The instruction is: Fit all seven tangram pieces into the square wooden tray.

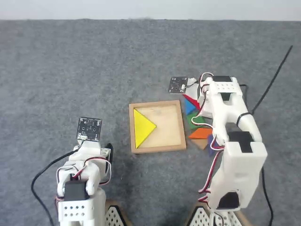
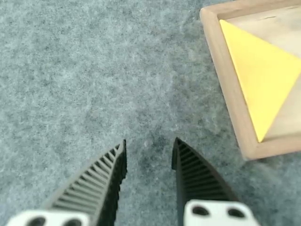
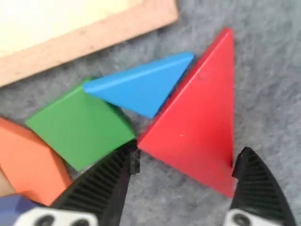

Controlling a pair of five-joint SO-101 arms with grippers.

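Square wooden tray (image 1: 159, 149) mid-table on grey carpet (image 1: 70, 61). Large yellow triangle (image 1: 142, 127) flat inside, along wall nearer left arm. Red triangle (image 3: 200, 127), blue triangle (image 3: 141, 87), green square (image 3: 80, 125), orange piece (image 3: 26, 162) clustered just outside tray. Right gripper (image 3: 188, 155) spread, fingers straddling red triangle's wide end. Left gripper (image 2: 149, 141) spread over bare carpet, near tray corner.

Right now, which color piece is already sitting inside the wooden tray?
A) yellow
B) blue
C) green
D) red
A: the yellow triangle lies flat inside the wooden tray, with its long edge along one wall.
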